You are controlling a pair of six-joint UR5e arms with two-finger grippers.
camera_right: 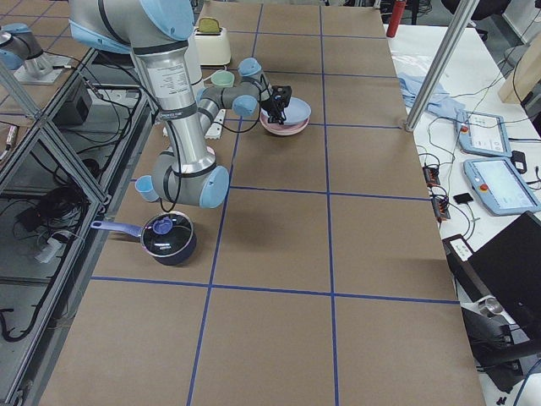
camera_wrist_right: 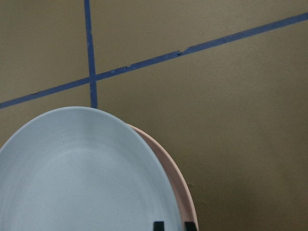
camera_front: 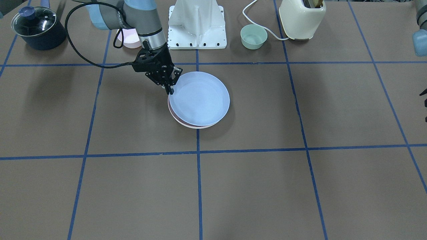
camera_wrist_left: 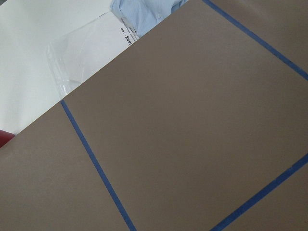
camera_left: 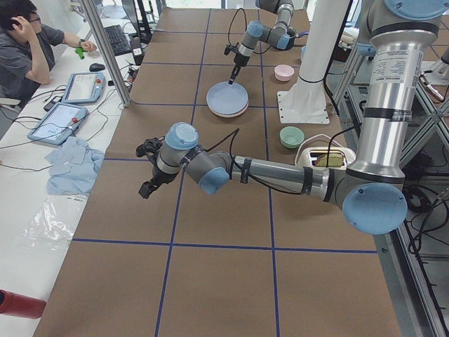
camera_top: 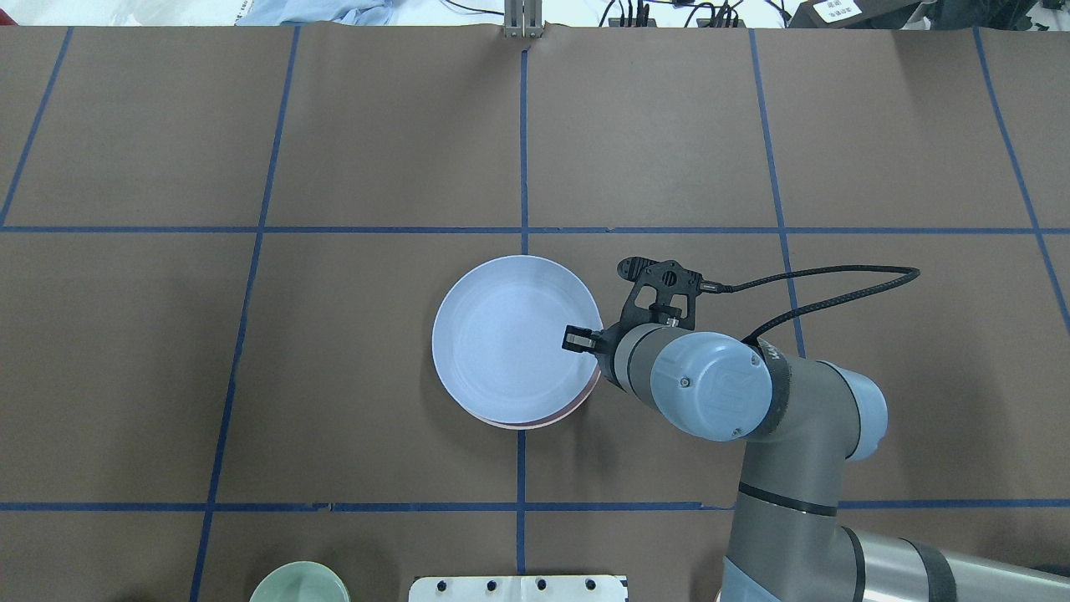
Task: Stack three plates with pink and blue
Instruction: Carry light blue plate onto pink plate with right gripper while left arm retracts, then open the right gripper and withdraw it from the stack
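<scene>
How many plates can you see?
2. The blue plate sits on top of the pink plate, in the middle. Another could hide between them.

Brown worktop [camera_wrist_left: 187, 120] crossed by blue tape, seen at a slant from above, with a white bench past its edge.

The worktop fills most of the picture, and its edge runs diagonally from the lower left up to the top centre. Three tape lines [camera_wrist_left: 94, 161] show on it: one slants down from the left edge to the bottom, one cuts across the top right corner, and one rises from the bottom to the right side. Beyond the edge, at upper left, lies the white bench [camera_wrist_left: 24, 62]. On it rests a clear plastic bag [camera_wrist_left: 82, 53] with small black print, too small to read. A light blue cloth [camera_wrist_left: 144, 14] lies bunched at the top, touching the bag. A sliver of something red [camera_wrist_left: 4, 137] shows at the left edge.
</scene>
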